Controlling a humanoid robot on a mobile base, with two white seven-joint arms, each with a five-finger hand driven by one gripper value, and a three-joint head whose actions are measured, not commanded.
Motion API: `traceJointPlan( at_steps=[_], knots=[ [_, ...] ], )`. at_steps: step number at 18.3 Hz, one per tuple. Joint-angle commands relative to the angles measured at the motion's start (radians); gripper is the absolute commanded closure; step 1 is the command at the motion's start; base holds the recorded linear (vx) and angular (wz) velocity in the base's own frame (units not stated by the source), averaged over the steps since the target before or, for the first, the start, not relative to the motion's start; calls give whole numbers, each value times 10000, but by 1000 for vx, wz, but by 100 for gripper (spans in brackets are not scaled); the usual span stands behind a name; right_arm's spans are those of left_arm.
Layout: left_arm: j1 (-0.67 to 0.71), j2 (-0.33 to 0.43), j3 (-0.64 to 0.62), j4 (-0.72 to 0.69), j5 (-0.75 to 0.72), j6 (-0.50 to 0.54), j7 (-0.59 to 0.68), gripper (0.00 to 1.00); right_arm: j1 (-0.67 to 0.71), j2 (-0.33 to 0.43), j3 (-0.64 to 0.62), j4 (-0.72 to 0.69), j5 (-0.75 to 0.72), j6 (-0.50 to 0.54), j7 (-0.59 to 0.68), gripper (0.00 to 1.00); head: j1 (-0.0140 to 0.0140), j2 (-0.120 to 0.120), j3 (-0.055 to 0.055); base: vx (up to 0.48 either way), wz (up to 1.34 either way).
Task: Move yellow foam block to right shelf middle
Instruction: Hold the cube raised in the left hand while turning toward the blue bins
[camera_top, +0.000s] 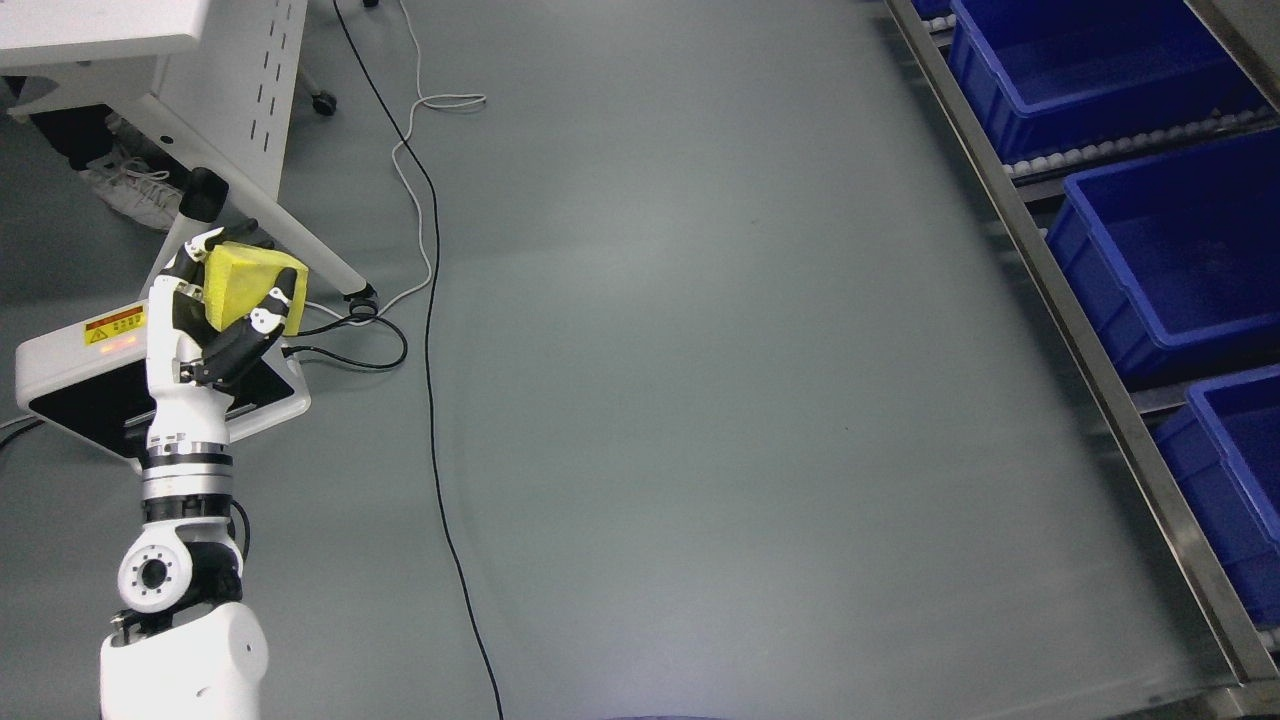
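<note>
In the head view, the left hand (215, 310) rises at about nine o'clock, its fingers curled around the yellow foam block (250, 283), which sits in the palm above the grey floor (700, 400). The shelf (1100, 390) with blue bins (1170, 250) runs along the three o'clock edge, well apart from the block.

The left arm (180, 590) is glossy white, with a round grey joint ringed by small holes and black bands at the wrist; its hand (215, 310) has white knuckles, black finger segments and a thin black cable
</note>
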Motion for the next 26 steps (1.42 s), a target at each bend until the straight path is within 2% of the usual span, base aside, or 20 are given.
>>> traceJointPlan(
  at_steps=[1,15,26],
  knots=[
    [82,154,111,243,2,-11,-8,99,200,-175,0,-174,0,39,4,0,0,0,0,174,222],
    [159,154,-104,227,-29,-410,-8,100,200,-175,0,-174,0,39,-11,0,0,0,0,293,-129],
    [236,154,-89,135,-29,-425,-8,100,184,-175,0,-174,0,54,-11,0,0,0,0,580,-323]
  ],
)
